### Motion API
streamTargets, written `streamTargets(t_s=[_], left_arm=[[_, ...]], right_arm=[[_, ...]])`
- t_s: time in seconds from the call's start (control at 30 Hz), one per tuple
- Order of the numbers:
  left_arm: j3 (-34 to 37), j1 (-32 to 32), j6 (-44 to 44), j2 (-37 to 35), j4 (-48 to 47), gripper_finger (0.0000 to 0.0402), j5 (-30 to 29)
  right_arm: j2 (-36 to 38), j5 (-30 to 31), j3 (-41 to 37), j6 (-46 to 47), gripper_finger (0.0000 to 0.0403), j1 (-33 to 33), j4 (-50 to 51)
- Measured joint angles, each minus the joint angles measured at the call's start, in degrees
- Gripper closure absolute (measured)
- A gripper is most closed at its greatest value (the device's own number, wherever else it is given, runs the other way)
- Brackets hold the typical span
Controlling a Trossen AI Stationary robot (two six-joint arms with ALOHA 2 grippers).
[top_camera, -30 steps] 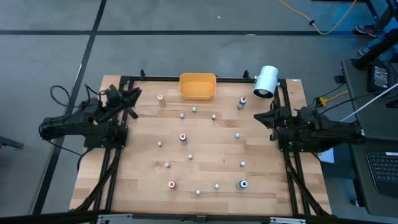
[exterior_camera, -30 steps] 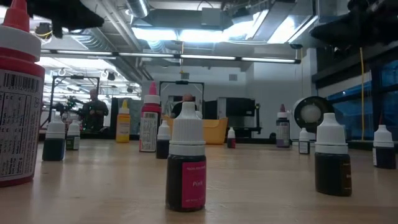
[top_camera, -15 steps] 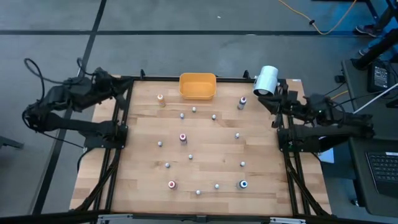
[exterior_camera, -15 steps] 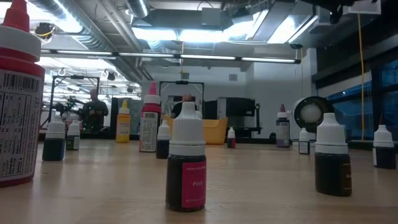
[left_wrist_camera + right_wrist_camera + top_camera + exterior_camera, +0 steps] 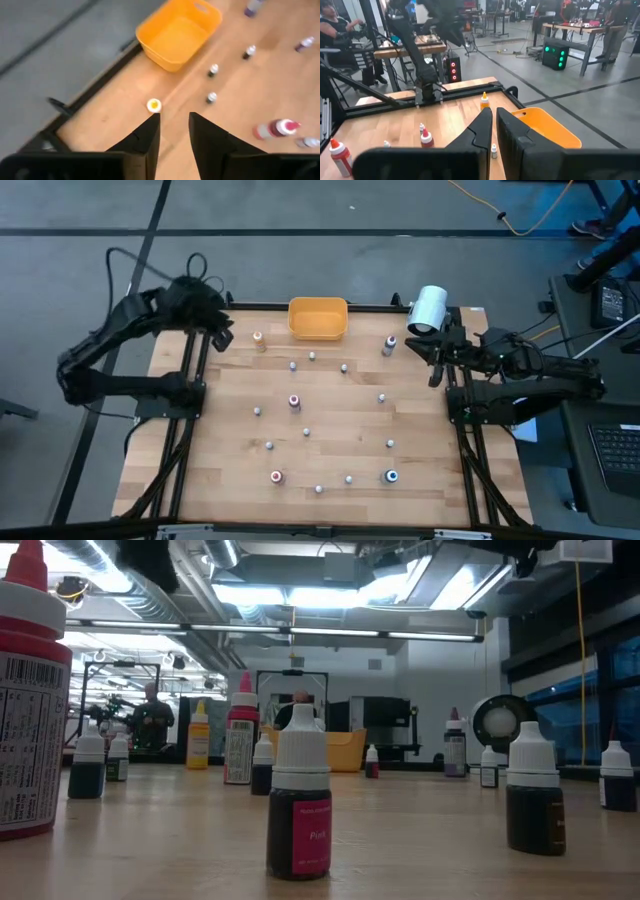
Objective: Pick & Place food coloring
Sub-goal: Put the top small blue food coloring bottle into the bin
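Observation:
Many tiny food coloring bottles stand upright on their bases across the wooden table, among them a yellow-topped one, a red-topped one, a blue-topped one and a pink-filled one. My left gripper hangs open above the far left corner, short of the yellow-topped bottle. My right gripper is shut, raised at the far right beside the white cylinder, pointing across the table.
An orange bowl sits at the middle of the far edge. A black frame runs around the table. People and benches show in the room behind. Open wood lies between the scattered bottles.
Both arms have unfolded from their rest poses. My left arm turned, and its gripper now stands over the far left corner. My right gripper lifted and moved toward the far edge, near the white cylinder. No bottle has moved.

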State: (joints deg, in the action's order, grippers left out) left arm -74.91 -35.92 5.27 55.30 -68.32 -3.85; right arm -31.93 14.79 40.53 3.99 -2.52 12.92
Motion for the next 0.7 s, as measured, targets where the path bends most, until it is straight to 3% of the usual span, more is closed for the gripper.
streamTargets(t_s=[0.27,0.4,0.7], left_arm=[[0.0,-16.7,-13.1,12.4,0.5,0.0230,14.2],[0.0,-18.8,-16.3,17.8,0.5,0.0189,18.6],[0.0,-18.9,-20.0,24.3,1.7,0.0139,18.9]], right_arm=[[0.0,-0.5,0.0,0.3,0.0373,0.0,0.4],[0.0,-0.9,0.0,0.3,0.0373,0.0,0.4],[0.0,-0.9,0.0,2.0,0.0373,0.0,3.2]])
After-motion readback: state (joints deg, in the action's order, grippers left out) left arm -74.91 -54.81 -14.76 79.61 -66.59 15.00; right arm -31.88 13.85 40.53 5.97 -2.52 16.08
